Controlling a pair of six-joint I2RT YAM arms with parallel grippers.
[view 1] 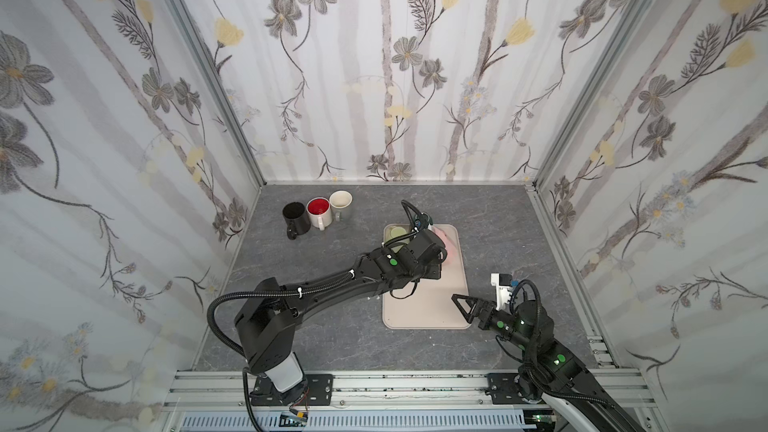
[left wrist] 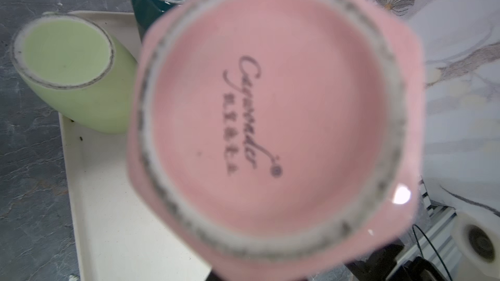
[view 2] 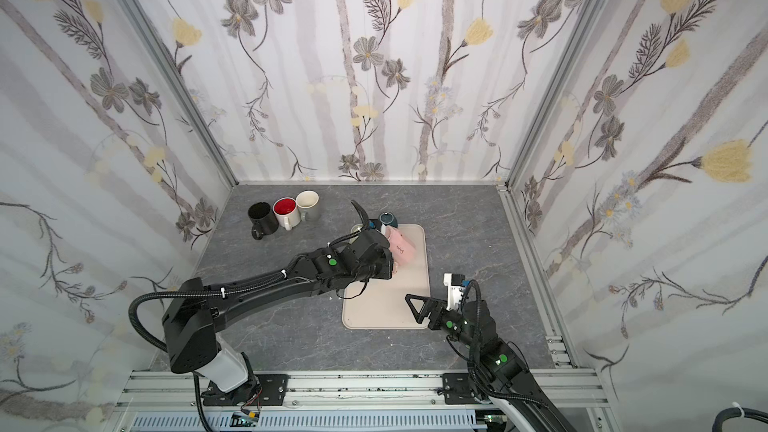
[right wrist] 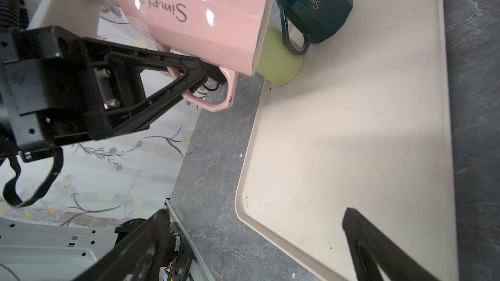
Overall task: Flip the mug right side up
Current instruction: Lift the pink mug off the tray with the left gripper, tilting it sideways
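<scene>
The pink mug point(view 2: 402, 249) hangs on its side above the far part of the beige tray point(view 2: 382, 313). My left gripper point(right wrist: 213, 77) is shut on its handle point(right wrist: 216, 104). In the left wrist view the mug's base point(left wrist: 270, 120) fills the picture, and its mouth points away. My right gripper point(right wrist: 254, 216) stands open with nothing between its fingers, low over the tray's near right corner, and shows in both top views point(view 1: 461, 305).
A light green mug point(left wrist: 67, 55) and a dark teal mug point(right wrist: 313, 4) stand upside down at the tray's far end. A black mug point(view 1: 295, 216), a red-lined white mug point(view 1: 319, 211) and a grey mug point(view 1: 341, 203) stand upright at the back left.
</scene>
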